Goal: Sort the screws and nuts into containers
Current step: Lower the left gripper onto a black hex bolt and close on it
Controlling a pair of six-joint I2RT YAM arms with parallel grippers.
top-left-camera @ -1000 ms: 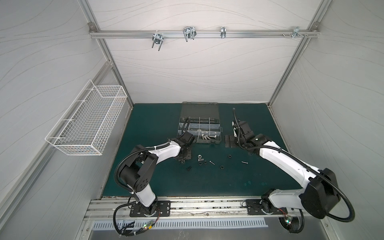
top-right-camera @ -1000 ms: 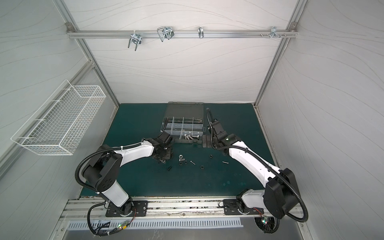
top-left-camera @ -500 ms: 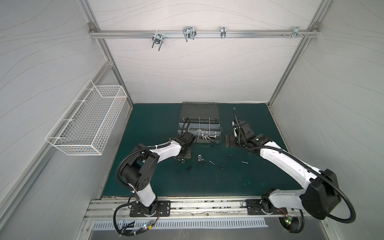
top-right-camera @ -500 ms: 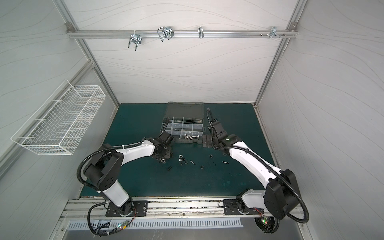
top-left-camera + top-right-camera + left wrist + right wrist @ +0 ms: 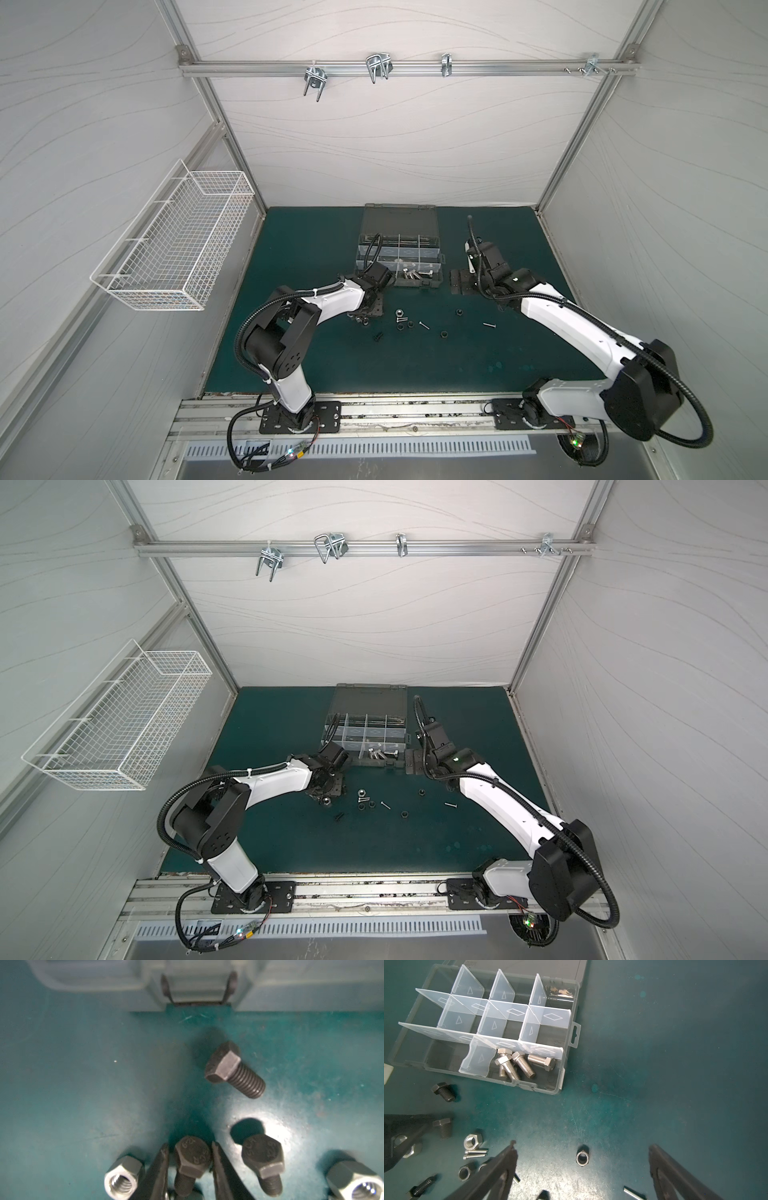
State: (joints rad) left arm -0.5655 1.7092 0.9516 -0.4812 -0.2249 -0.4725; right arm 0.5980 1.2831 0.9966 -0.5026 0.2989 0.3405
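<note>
- While I watch the wrist feed, my left end effector point(image 5: 189, 1145) sits narrow astride a short black hex-head bolt point(image 5: 193, 1157) on the teal desk point(image 5: 83, 1084); whether it grips, I cannot tell.
- My right end effector point(image 5: 582, 1144) stands wide open.
- Stubby silver hex-head bolts point(image 5: 521, 1064) lie in a corner compartment of the grey plastic organizer case point(image 5: 569, 1043).

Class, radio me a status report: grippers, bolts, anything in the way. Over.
Left gripper straddling black bolt, grip unclear. Right gripper open, empty. Silver bolts in case. Silver nut crowding alongside.
</note>
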